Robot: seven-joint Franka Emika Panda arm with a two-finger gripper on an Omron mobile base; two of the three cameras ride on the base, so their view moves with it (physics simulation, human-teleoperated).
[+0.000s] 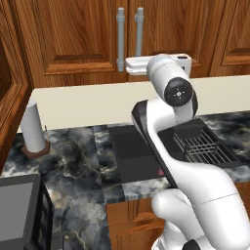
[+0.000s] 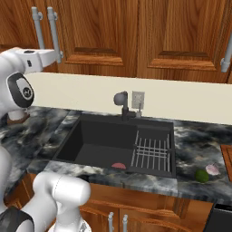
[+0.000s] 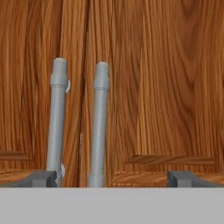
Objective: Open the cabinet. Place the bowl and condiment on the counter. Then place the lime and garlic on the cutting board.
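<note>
So the robot's parked in front of the cabinet (image 1: pixel 97 34) with both doors shut, which means the bowl and the condiment are presumably inside where nobody can see them. That's probably why the arm is up high instead of going for anything on the counter (image 1: pixel 83 156): the door has to come first.

The end effector (image 3: pixel 111 178) is spread wide, holding nothing, and lined up at the bottom ends of the two handles. In the hand view the right door's handle (image 3: pixel 98 127) sits between the fingertips (image 3: pixel 40 178), while the left door's handle (image 3: pixel 57 122) rises just above the left tip. Looks like it's picking the right door, but contact can't be confirmed from here.

Meanwhile the lime (image 2: pixel 202 176) and garlic (image 2: pixel 212 169) are sitting touching each other on the counter right of the sink (image 2: pixel 104 140), just beside the cutting board (image 2: pixel 227 158) poking in at the frame edge. Handy spot, short hop later.

Paper towel roll (image 1: pixel 33 128) is off to the left, well out of the way.
</note>
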